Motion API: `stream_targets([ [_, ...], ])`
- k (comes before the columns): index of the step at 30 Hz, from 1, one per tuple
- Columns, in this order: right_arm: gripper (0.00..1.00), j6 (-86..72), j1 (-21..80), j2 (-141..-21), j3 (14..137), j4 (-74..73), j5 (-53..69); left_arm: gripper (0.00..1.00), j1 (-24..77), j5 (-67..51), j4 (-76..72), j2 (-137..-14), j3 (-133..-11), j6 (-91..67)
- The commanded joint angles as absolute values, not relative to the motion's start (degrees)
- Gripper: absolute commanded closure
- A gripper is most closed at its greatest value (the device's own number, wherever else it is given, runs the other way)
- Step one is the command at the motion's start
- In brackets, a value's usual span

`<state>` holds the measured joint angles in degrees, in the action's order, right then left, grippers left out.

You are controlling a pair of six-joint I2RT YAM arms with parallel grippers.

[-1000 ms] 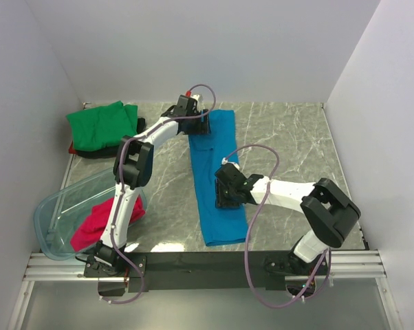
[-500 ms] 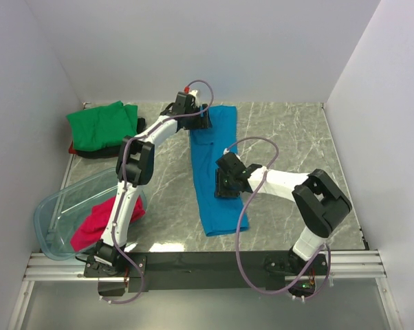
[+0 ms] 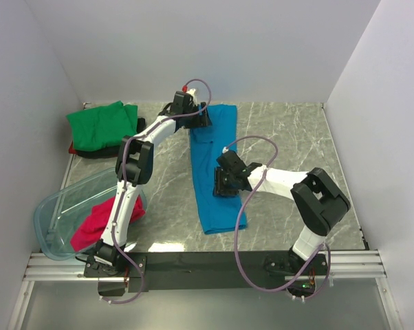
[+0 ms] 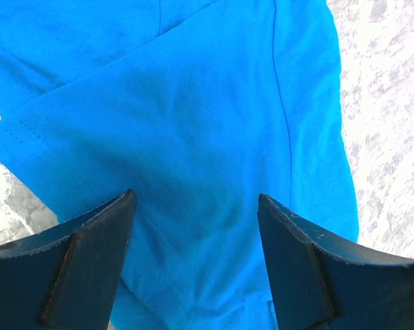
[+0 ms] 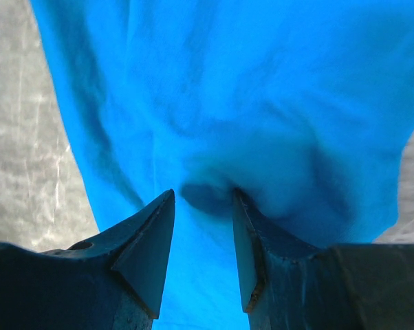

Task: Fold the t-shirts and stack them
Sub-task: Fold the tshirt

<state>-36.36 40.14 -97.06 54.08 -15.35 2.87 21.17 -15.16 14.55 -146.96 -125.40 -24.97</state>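
Item 1, your left pincer [image 4: 194,199]: jaws wide apart with nothing between them. The far end of the blue t-shirt [image 4: 193,110] lies flat on the desk [image 3: 289,130] directly beneath it.

Item 2, your right pincer [image 5: 203,194]: jaws part-way apart, tips down on the same shirt's middle, a pucker of cloth between them (gripped or merely pressed, you cannot tell).

Item 3, green t-shirt [image 3: 100,125]: well left of the left pincer, lying on the black t-shirt [image 3: 90,154].

Item 4, magenta-red t-shirt [image 3: 97,223]: in the clear bin [image 3: 56,206], far left of the right pincer.
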Motion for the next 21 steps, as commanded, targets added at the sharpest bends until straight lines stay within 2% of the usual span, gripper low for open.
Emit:
stream_targets([
  [1, 0.53, -37.26, 42.18, -94.58, 51.86, -14.42, 6.06, 0.22, 21.01, -16.08, 12.31, -144.86, -125.69, -25.4],
  [9, 0.53, -35.6, 44.3, -85.02, 51.51, -16.43, 3.62, 0.22, 22.85, -14.16, 10.2, -133.79, -123.5, -26.63],
  [12, 0.53, -35.86, 44.38, -80.44, 48.88, -18.8, 0.28, 0.22, 23.47, -11.44, 7.3, -123.08, -112.54, -26.72],
  [15, 0.52, -36.73, 44.38, -74.98, 45.63, -21.61, -2.45, 0.22, 23.99, -8.88, 2.39, -108.93, -93.83, -28.99],
  [16, 0.52, -37.26, 44.38, -72.88, 44.92, -23.1, -4.11, 0.22, 24.17, -8.18, 1.07, -101.94, -83.25, -29.53],
  [19, 0.52, -38.58, 44.38, -69.27, 41.58, -25.04, -5.53, 0.22, 26.36, -4.41, -1.14, -89.62, -65.21, -32.6],
  [21, 0.52, -39.37, 44.38, -67.68, 39.65, -26.19, -6.06, 0.22, 29.26, -2.82, -0.53, -84.14, -57.78, -34.62],
])
